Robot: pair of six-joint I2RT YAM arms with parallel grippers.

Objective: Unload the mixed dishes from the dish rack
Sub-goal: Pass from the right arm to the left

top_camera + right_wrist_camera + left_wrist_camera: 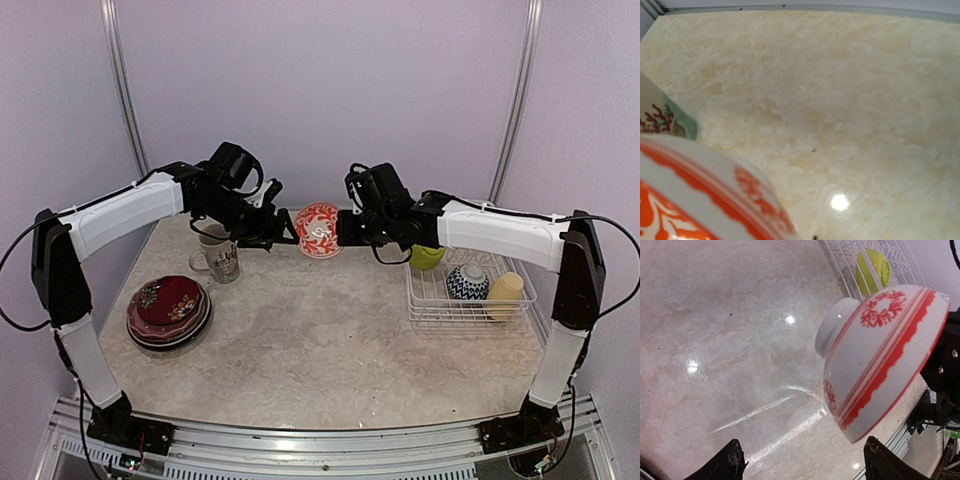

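Observation:
A white bowl with red patterns [318,230] hangs in the air above the table's back middle, between my two grippers. My right gripper [347,230] is shut on its rim from the right; it shows black behind the bowl [880,350] in the left wrist view. My left gripper [285,236] is open just left of the bowl, its fingers [732,462] spread wide and holding nothing. In the right wrist view the bowl [695,195] fills the lower left and my own fingers are hidden. The white wire dish rack [430,305] stands at the right.
The rack holds a lime-green bowl [427,257], a blue patterned bowl [467,283] and a pale-yellow mug [505,296]. A stack of plates, red on top [168,308], and a beige patterned mug [222,262] stand on the table at the left.

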